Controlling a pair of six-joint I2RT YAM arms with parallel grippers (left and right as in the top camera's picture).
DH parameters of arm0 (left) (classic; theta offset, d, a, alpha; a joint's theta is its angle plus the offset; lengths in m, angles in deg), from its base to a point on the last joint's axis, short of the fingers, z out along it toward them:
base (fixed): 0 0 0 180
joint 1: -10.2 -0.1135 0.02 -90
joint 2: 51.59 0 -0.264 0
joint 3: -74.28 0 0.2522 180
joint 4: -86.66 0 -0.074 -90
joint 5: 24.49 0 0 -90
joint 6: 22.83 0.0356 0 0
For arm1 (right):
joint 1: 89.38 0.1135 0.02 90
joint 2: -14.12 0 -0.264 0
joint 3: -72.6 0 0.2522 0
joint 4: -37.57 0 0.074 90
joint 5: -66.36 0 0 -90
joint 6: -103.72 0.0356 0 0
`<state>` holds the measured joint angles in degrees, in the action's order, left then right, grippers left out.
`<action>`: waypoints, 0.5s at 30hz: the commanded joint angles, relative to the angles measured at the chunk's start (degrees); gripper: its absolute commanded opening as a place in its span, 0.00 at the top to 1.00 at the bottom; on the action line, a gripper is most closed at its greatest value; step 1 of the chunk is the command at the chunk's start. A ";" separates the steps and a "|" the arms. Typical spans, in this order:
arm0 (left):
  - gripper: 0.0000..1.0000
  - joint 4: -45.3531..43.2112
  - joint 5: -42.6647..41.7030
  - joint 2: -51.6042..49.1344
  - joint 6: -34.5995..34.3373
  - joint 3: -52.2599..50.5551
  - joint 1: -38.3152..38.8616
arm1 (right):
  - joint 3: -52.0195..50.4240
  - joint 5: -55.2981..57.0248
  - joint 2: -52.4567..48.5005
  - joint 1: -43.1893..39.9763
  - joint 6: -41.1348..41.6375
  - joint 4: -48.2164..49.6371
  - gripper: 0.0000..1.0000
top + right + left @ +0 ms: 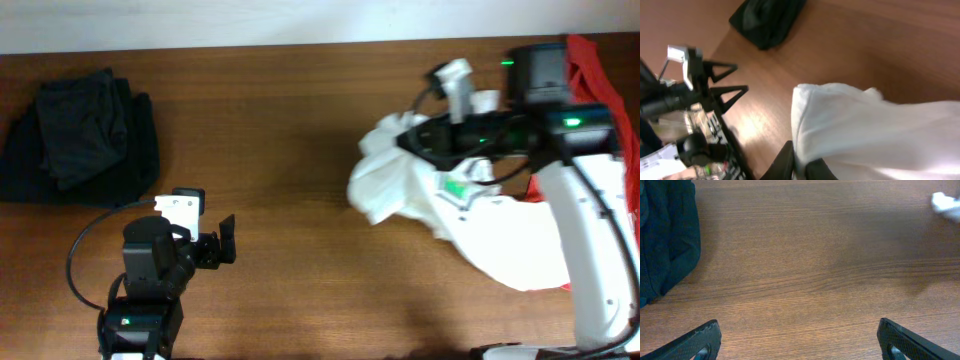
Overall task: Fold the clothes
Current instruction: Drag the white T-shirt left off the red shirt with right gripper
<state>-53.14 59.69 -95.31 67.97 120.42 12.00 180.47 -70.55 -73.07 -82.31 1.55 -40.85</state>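
Table point(300, 150): white shirt point(500, 240), perhaps black garments point(75, 130).

I count three lots of clothing on my one table point(300, 120). There is one white T-shirt point(510, 250) at the right of the overhead frame, and it carries one small green-and-grey print point(458, 188). There is one red garment point(592, 62) at the upper right edge; most of it is hidden, so I cannot tell whether it is a single piece. One dark heap point(75, 135) sits at the upper left, and I cannot count the pieces in it. I have two arms and two grippers, my left gripper point(225, 243) at the lower left and my right gripper point(408, 135) at the upper right. Each has two fingers.
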 commanded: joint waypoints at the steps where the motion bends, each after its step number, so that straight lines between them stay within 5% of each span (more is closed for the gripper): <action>1: 0.01 -0.04 -0.83 -0.04 -0.37 1.16 -0.20 | 1.46 10.71 -2.43 7.43 6.43 5.09 0.88; 2: 0.01 -0.02 -0.83 -0.04 -0.39 1.16 -0.20 | 1.46 14.23 -2.97 8.76 7.87 6.27 0.80; 5: 0.01 -0.02 -0.85 -0.04 -0.37 1.16 -0.20 | 1.46 27.69 -4.76 11.47 13.20 7.63 0.01; 15: 0.01 -0.63 -11.89 -1.07 -4.37 1.16 -0.20 | 1.49 43.98 -5.01 1.81 18.67 -6.14 0.01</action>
<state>-53.76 54.86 -95.38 67.51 120.42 12.00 180.92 -32.26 -78.41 -75.92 17.95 -44.72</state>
